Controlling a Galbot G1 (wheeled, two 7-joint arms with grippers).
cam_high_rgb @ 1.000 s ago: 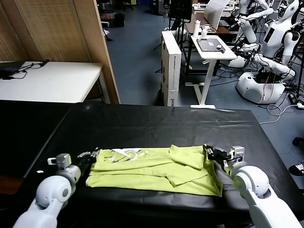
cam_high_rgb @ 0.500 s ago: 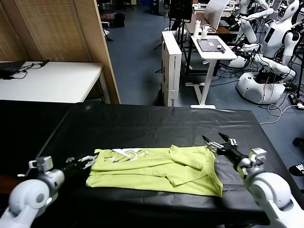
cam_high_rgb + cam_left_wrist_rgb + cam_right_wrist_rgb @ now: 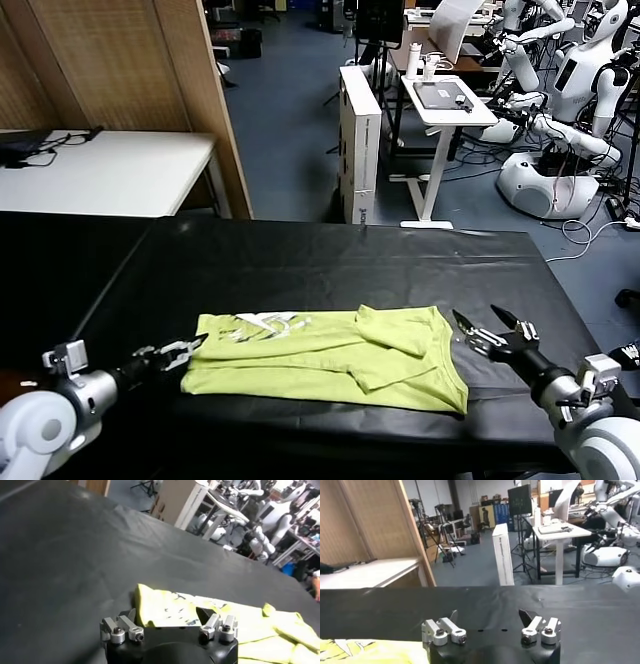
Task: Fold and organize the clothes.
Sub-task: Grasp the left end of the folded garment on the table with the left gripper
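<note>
The clothes are one lime yellow-green T-shirt (image 3: 330,358), lying folded into a long band on the black table (image 3: 330,260), with a white print near its left end. In the left wrist view the shirt (image 3: 225,625) lies just ahead of the jaws. My left gripper (image 3: 188,352) (image 3: 166,614) is open at the shirt's left edge and holds nothing. My right gripper (image 3: 478,322) (image 3: 488,614) is open just off the shirt's right end, over bare table. Only a corner of the shirt (image 3: 365,650) shows in the right wrist view.
A white table (image 3: 110,170) and a wooden partition (image 3: 130,60) stand at the back left. Beyond the black table are a tall white box (image 3: 360,140), a white desk (image 3: 450,100) and other robots (image 3: 560,120). The black table's right edge is close to my right arm.
The right arm has risen and moved off to the right of the shirt's right end. The left gripper opened and let go of the left edge. The shirt stayed in place.
</note>
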